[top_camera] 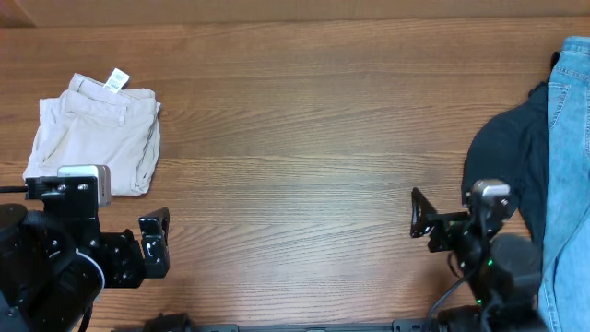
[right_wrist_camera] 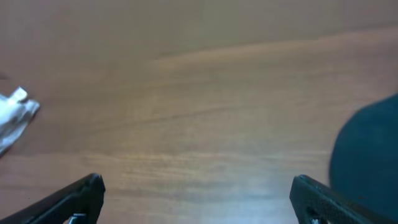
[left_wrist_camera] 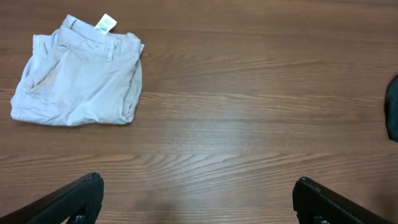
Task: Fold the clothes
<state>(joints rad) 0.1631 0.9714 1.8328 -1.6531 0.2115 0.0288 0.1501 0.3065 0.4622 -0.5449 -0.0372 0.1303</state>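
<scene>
Shorts (top_camera: 92,134) lie folded into a compact bundle, so the fold looks finished. At most, I judge, a neatening of the loose near hem is left, which would call for a light pinch.

Nearest, along the near edge of the table (top_camera: 304,120), the left gripper (top_camera: 155,243) sits toward the left corner and the right gripper (top_camera: 419,217) toward the right. Both arms are raised well above the table, fingers spread wide, holding nothing.

Beyond the left gripper the bundle rests by the left edge, its white tag (top_camera: 117,79) toward the far edge. A dark garment (top_camera: 502,157) and jeans (top_camera: 567,138) lie at the right edge.
</scene>
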